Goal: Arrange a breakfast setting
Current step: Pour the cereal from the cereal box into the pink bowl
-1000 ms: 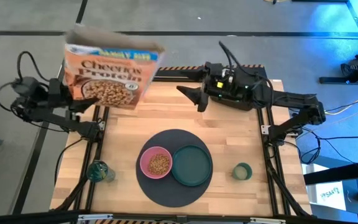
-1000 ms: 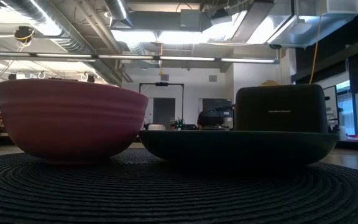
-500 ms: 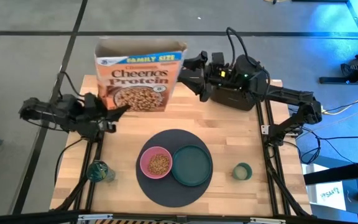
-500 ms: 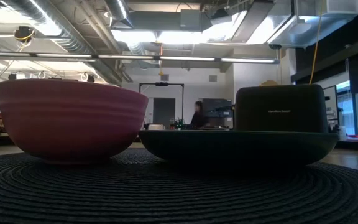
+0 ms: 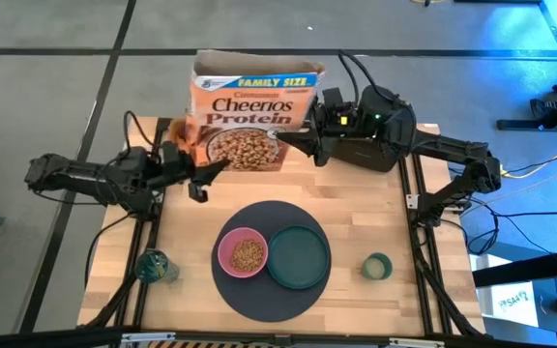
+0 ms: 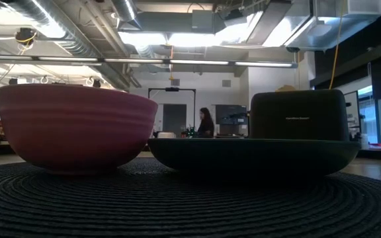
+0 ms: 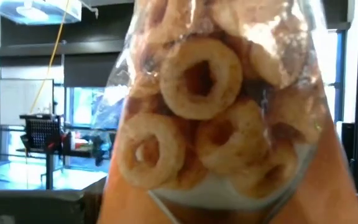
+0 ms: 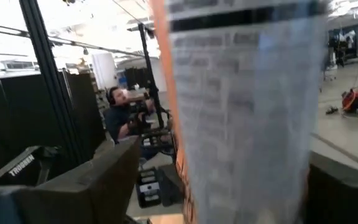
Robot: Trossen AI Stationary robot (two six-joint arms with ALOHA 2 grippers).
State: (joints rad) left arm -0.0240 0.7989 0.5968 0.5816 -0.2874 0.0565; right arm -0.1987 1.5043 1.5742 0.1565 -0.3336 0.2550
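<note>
mat (image 5: 271, 259) near desk (image 5: 385, 193) front holds pink bowl (image 5: 244, 253) with cereal beside empty green plate (image 5: 299, 256); cup (image 5: 377, 265) off mat. farther back, left gripper (image 5: 204, 176) and right gripper (image 5: 295, 143) flank cereal box (image 5: 254, 109); grips unclear. plate unfilled.

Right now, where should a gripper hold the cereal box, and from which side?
Grip the cereal box by its two narrow side panels, coming in level from the left and right. It stands upright and its front is broad, so only the thin sides suit fingers.
</note>
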